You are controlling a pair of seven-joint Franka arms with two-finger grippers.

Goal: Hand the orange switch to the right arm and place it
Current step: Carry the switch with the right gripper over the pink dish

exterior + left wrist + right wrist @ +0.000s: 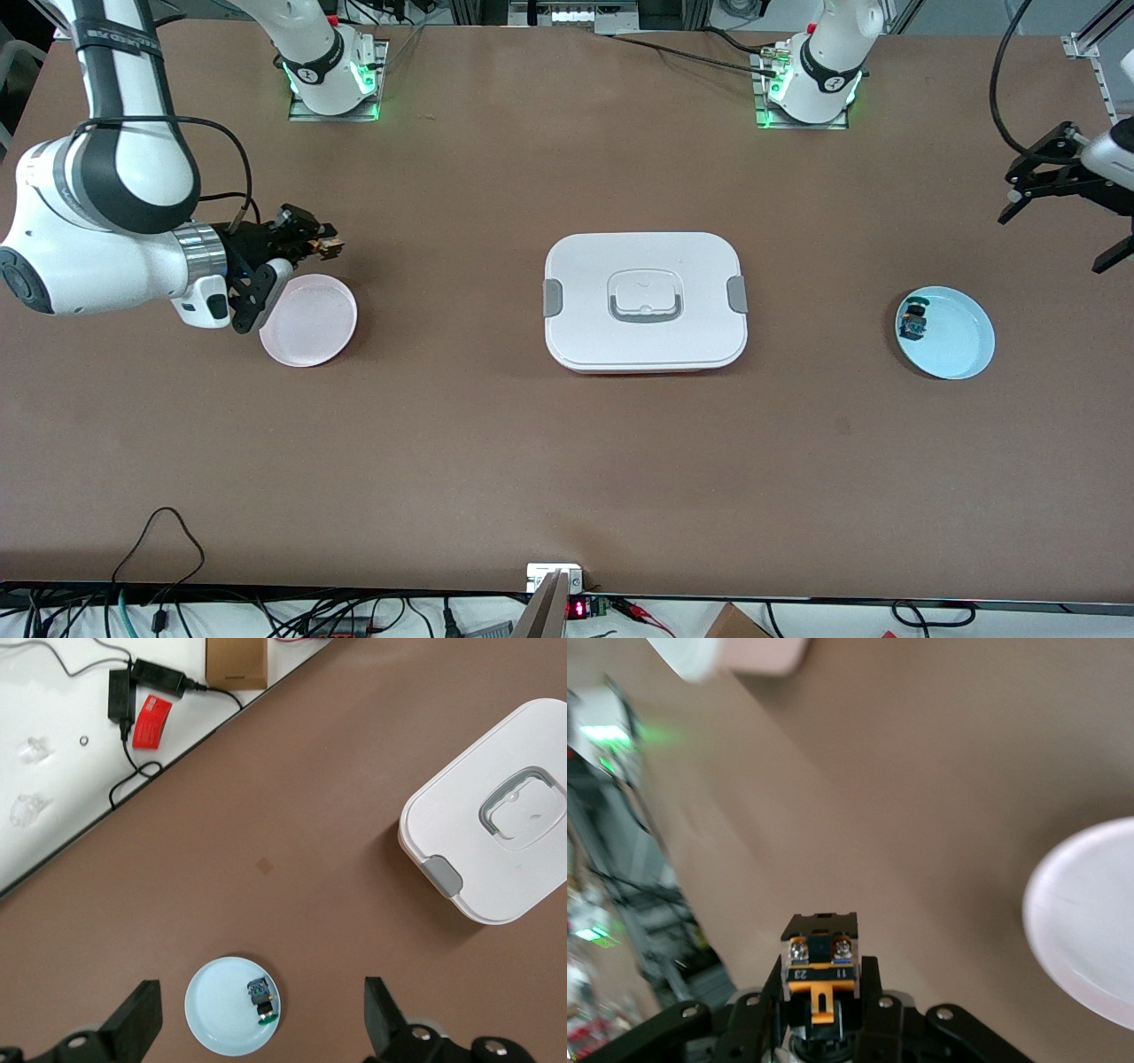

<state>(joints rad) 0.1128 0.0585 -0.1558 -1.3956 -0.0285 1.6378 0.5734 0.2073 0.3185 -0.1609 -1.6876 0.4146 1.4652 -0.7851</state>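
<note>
My right gripper point(314, 241) is shut on the orange switch point(821, 979), a small black part with an orange band, and holds it above the table beside the pink plate point(309, 320). The switch shows at the fingertips in the front view point(324, 245). The pink plate also shows in the right wrist view point(1090, 930). My left gripper point(1059, 213) is open and empty, up in the air near the left arm's end of the table, over bare table beside the light blue plate point(952, 337). That plate point(226, 1010) holds a small green-and-blue part point(262, 999).
A white lidded box point(645, 301) with a grey handle and grey clips sits in the middle of the table, also in the left wrist view point(496, 828). Cables and a small device lie along the table's near edge point(567, 580).
</note>
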